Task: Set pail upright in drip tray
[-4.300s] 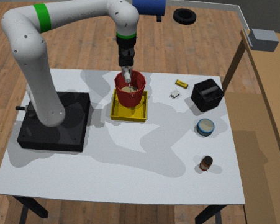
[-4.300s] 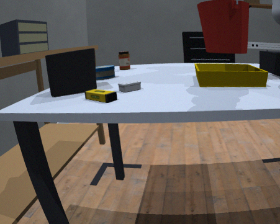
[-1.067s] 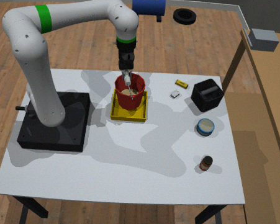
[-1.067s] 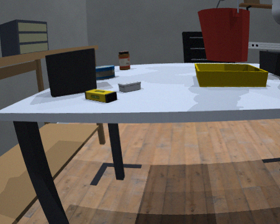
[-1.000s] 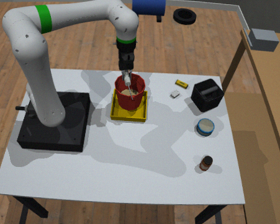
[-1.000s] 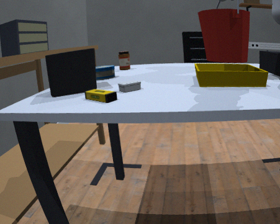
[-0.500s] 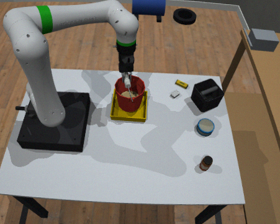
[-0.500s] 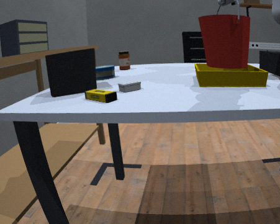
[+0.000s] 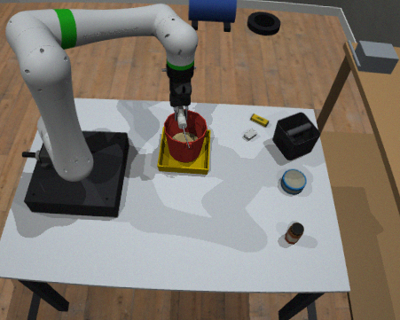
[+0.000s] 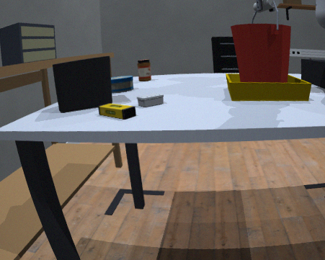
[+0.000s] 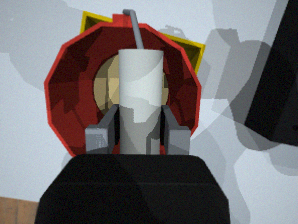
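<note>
The red pail [image 9: 185, 150] [image 10: 262, 54] [image 11: 67, 102] hangs upright from its wire bail, inside the walls of the yellow drip tray [image 9: 181, 170] [image 10: 269, 92] [image 11: 198, 50]. In the exterior view its lower end reaches down to the tray's near rim; the base is hidden there, so a gap to the tray's floor cannot be told. In the top view it stands toward the tray's back part. My gripper [image 9: 181, 115] [image 10: 265, 4] [image 11: 140, 117] is shut on the pail's white handle grip [image 11: 141, 75], above the pail's opening. The fingers do not touch the tray.
The robot's black base [image 9: 107, 168] [image 11: 272, 95] is left of the tray in the top view. Far to its right are a black bin [image 9: 292, 144] [image 10: 83, 84], a yellow box [image 9: 259, 120] [image 10: 114, 111], a small grey box [image 9: 250, 134] [image 10: 150, 101], a blue-rimmed tin [image 9: 294, 181] and a jar [image 9: 294, 233].
</note>
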`<state>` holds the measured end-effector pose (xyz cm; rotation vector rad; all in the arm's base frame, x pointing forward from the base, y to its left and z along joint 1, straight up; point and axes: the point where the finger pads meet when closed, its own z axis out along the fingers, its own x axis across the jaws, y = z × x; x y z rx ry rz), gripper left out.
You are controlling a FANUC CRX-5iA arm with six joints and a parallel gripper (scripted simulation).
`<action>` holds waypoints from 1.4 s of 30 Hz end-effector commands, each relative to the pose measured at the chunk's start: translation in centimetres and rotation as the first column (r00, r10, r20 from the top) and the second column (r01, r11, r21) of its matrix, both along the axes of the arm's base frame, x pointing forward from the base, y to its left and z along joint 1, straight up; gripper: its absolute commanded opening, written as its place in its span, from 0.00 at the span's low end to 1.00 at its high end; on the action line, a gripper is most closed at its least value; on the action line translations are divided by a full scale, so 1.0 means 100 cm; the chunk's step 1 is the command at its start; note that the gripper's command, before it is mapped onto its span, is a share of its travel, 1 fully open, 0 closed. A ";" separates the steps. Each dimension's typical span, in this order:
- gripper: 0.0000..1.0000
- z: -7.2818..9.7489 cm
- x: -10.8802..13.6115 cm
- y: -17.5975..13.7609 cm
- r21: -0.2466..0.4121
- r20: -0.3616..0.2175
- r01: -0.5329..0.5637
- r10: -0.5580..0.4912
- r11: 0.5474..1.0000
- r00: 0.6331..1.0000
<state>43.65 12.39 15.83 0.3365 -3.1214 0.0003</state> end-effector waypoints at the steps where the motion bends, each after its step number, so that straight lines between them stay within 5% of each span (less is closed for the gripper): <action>1: 0.00 -0.003 0.001 0.000 0.000 0.002 0.000 0.000 1.000 1.000; 42: 0.00 -0.023 0.001 0.000 0.000 0.002 0.000 0.000 1.000 1.000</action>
